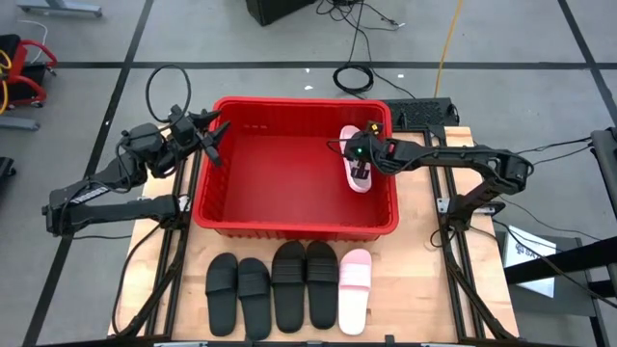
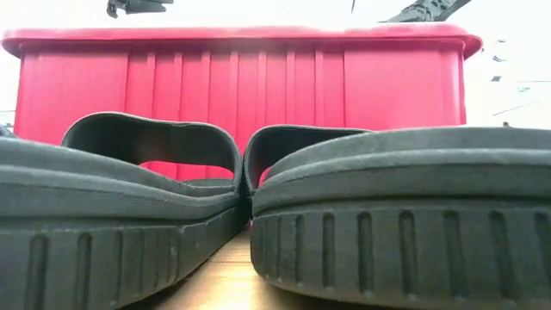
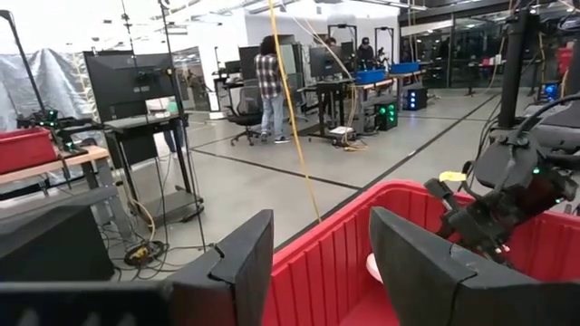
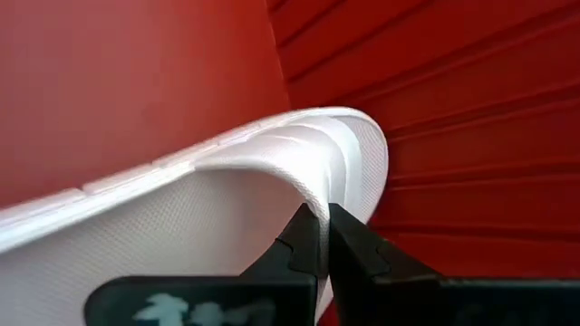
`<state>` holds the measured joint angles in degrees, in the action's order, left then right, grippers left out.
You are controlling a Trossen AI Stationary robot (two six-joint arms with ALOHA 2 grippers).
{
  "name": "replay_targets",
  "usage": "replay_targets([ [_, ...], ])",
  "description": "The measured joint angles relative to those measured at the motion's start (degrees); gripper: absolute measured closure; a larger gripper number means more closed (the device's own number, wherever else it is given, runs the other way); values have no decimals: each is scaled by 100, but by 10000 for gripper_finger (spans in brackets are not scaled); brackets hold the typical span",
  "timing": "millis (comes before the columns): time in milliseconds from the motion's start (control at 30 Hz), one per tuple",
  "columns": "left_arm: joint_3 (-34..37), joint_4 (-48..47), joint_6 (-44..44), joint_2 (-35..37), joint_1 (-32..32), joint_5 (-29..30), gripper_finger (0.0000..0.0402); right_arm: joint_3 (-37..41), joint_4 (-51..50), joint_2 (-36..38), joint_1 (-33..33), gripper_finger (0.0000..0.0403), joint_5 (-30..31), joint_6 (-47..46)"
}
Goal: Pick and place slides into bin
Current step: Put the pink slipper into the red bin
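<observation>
**Right pincer clenched on a pink slide inside the bin**

Seen from above, the right gripper (image 1: 359, 162) sits inside the red bin (image 1: 294, 224), toward 2 o'clock of its floor, near the right wall. It is clamped on a pale pink slide (image 1: 353, 154). In the right wrist view the two dark fingers (image 4: 304, 243) are pressed almost together, with the edge of the slide's strap (image 4: 272, 172) pinched between them and barely a sliver of gap left. Whether the sole rests on the bin floor or hangs just above it is hard to tell from these angles.

The left gripper (image 1: 214, 135) waits at the bin's rim at about 10 o'clock, over the left wall. Its fingers (image 3: 245, 258) stand well apart in the left wrist view, holding nothing, with the red rim showing between them.

Outside the bin, at 6 o'clock on the wooden table (image 1: 424, 280), five slides lie side by side in a row: four black slides (image 1: 275, 284) and, at the right end, a second pink slide (image 1: 355, 289). The low view shows two of the black soles (image 2: 120, 224) close up, touching each other, with the bin wall behind them.
</observation>
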<state>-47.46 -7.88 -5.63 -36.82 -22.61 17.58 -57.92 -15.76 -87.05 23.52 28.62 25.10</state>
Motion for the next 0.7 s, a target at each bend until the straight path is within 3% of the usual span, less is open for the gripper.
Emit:
replay_targets([
  [167,0,32,31,0,2,-4,213,150,360,0,81,403,-186,-39],
  [700,0,39,149,0,2,-120,213,169,147,-306,131,403,-183,-401],
])
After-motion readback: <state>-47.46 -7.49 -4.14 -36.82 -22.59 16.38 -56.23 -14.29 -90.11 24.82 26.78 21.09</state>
